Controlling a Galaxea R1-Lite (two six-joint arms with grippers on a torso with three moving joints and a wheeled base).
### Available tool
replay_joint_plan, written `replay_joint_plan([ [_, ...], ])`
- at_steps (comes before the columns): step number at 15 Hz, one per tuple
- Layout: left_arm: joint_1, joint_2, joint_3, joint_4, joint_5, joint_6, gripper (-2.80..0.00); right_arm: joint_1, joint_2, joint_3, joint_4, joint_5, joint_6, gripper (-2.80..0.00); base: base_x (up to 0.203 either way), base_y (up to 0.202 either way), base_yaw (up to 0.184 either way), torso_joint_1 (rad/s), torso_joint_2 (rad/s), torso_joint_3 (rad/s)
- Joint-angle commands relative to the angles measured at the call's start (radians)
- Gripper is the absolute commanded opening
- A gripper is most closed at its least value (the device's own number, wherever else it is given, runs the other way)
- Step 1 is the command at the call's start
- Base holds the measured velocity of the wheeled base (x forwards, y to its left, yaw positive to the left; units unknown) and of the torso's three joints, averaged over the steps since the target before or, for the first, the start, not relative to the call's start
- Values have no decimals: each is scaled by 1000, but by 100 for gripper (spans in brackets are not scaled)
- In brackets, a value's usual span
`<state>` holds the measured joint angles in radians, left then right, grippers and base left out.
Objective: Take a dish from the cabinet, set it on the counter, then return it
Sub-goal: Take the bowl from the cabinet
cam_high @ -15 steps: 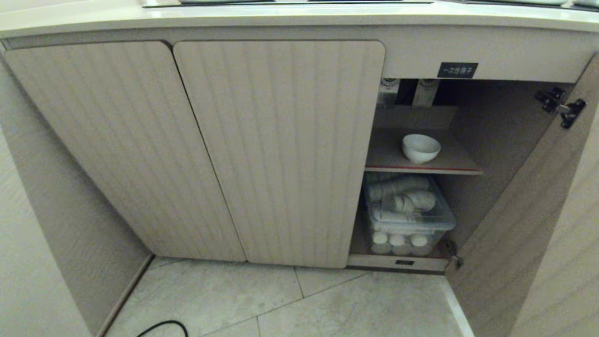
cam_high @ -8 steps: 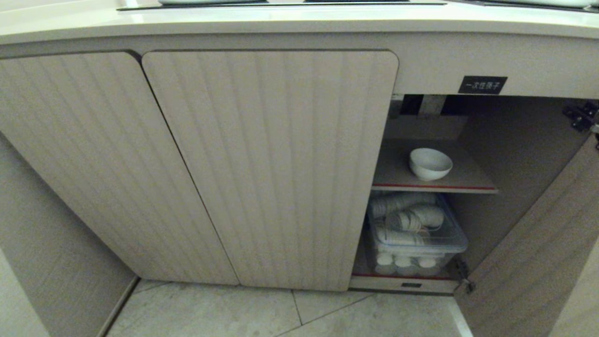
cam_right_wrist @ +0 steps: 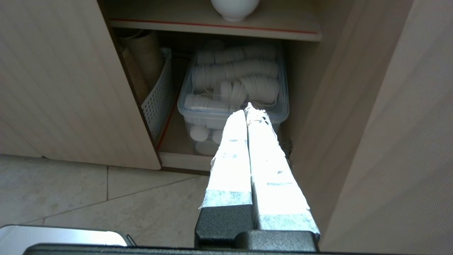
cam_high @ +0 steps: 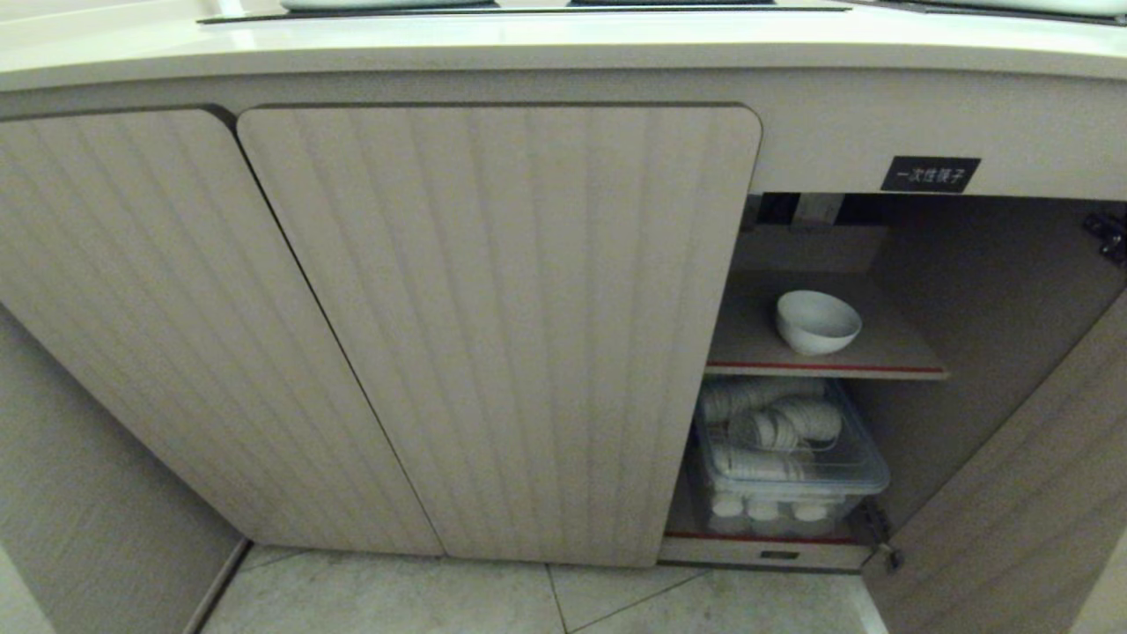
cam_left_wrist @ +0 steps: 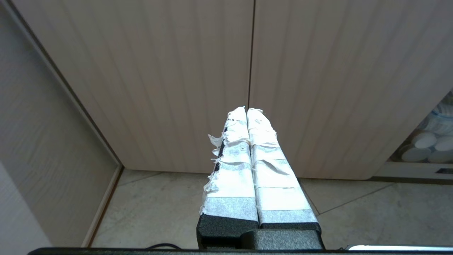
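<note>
The dish (cam_high: 818, 320), a small white bowl, stands upright on the upper red-edged shelf (cam_high: 889, 357) of the cabinet (cam_high: 493, 335), whose right compartment is open. In the right wrist view the dish (cam_right_wrist: 235, 7) shows only its lower part at the frame's edge. The counter (cam_high: 528, 40) runs above the doors. My right gripper (cam_right_wrist: 248, 107) is shut and empty, held in front of the open compartment, well short of the shelf. My left gripper (cam_left_wrist: 246, 109) is shut and empty, facing the two closed ribbed doors. Neither arm appears in the head view.
A clear plastic bin (cam_high: 792, 467) of stacked white cups fills the lower shelf under the dish. A white perforated basket (cam_right_wrist: 157, 99) stands beside it. The open door (cam_high: 1012, 493) swings out on the right. A black label (cam_high: 930, 174) sits above the opening. Tiled floor (cam_high: 440, 599) lies in front.
The whole head view has shifted: the cabinet looks nearer and sits lower in the picture, so the camera moved. The dish and bin keep their places on the shelves.
</note>
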<state>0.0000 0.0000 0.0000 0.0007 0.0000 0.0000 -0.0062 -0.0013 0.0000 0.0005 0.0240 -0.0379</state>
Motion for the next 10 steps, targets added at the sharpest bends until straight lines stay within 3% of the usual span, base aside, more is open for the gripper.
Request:
replay_joint_plan([
  [1, 0, 0, -1, -1, -1, 0, -280, 0, 1, 0, 1, 1, 0, -280, 0, 0, 0, 0, 0, 0],
  [10, 0, 0, 0, -1, 0, 0, -280, 0, 1, 0, 1, 1, -2, -280, 0, 0, 0, 0, 0, 0],
])
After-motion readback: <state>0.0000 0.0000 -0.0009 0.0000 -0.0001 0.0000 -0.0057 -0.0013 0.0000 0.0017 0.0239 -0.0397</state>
